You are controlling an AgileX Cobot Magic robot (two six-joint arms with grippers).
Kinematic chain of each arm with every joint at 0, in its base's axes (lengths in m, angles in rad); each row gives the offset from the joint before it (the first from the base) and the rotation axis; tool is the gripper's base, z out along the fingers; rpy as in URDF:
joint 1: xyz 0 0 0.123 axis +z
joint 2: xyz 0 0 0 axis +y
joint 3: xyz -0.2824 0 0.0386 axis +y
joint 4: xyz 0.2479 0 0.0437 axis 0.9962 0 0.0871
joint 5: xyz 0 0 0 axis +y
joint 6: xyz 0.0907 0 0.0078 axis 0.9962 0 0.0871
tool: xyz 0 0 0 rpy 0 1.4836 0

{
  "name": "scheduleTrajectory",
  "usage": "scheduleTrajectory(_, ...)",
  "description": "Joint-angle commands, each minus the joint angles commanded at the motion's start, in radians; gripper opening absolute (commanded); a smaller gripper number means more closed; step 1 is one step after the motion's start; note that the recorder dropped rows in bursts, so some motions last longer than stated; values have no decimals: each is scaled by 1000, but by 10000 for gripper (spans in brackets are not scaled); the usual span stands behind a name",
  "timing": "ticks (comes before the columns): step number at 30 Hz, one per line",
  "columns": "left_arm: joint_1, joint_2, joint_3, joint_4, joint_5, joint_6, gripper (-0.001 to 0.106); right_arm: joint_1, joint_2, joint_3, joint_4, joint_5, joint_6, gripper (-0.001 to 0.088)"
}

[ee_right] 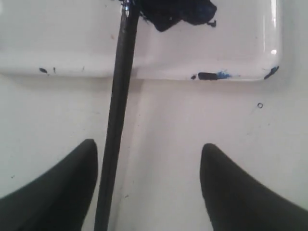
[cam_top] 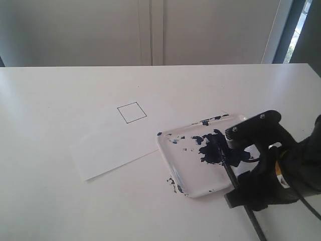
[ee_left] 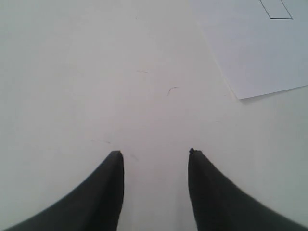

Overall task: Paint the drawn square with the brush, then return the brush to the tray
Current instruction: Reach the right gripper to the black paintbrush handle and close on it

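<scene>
Right gripper (ee_right: 149,147): we see jaws apart, brush (ee_right: 118,110) lying loose between them.
Left gripper (ee_left: 154,153): jaws apart, empty.
Risk: closing off-centre may, we judge, knock brush off tray (ee_right: 240,67).

Exterior oblique above table (cam_top: 50,211), wrist views close, downward, right shares tray (cam_top: 188,173) (ee_right: 62,43)

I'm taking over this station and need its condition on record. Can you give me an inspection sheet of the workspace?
surface: white table, paint specks by the tray.
job's things: drawn square unpainted on paper sheet; brush tip in tray's paint blot, handle over rim.
clutter: nothing seen.
grippers: left pincer open over bare table; right pincer open astride the brush, not gripping.
cables: black cable by right arm.
surroundings: pale panels, window strip behind.
</scene>
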Motion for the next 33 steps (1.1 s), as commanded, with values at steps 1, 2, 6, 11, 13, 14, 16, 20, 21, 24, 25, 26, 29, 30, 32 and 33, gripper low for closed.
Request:
scheduleTrajectory(1, 0, 0, 0, 0, 0, 0, 479, 0, 19, 0, 16, -2, -5, 599)
scheduleTrajectory(2, 0, 0, 0, 0, 0, 0, 479, 0, 44, 0, 45, -4, -23, 599)
scheduleTrajectory(6, 0, 0, 0, 0, 0, 0, 479, 0, 127, 0, 57, -10, -28, 599)
scheduleTrajectory(11, 0, 0, 0, 0, 0, 0, 479, 0, 171, 0, 81, -56, -28, 599)
scheduleTrajectory(13, 0, 0, 0, 0, 0, 0, 479, 0, 183, 0, 81, -60, -28, 598)
scheduleTrajectory(14, 0, 0, 0, 0, 0, 0, 479, 0, 190, 0, 81, -60, -28, 589)
scheduleTrajectory(16, 0, 0, 0, 0, 0, 0, 479, 0, 196, 0, 81, -60, -28, 533)
scheduleTrajectory(20, 0, 0, 0, 0, 0, 0, 479, 0, 198, 0, 77, -76, -28, 350)
scheduleTrajectory(21, 0, 0, 0, 0, 0, 0, 479, 0, 198, 0, 77, -80, -28, 302)
scheduleTrajectory(24, 0, 0, 0, 0, 0, 0, 479, 0, 198, 0, 77, -88, -23, 193)
scheduleTrajectory(25, 0, 0, 0, 0, 0, 0, 479, 0, 198, 0, 77, -90, -23, 162)
scheduleTrajectory(26, 0, 0, 0, 0, 0, 0, 479, 0, 198, 0, 75, -90, -23, 134)
scheduleTrajectory(29, 0, 0, 0, 0, 0, 0, 479, 0, 198, 0, 64, -90, -23, 52)
scheduleTrajectory(30, 0, 0, 0, 0, 0, 0, 479, 0, 196, 0, 62, -93, -23, 31)
scheduleTrajectory(32, 0, 0, 0, 0, 0, 0, 479, 0, 187, 0, 50, -99, -23, 26)
scheduleTrajectory(33, 0, 0, 0, 0, 0, 0, 479, 0, 178, 0, 44, -101, -23, 26)
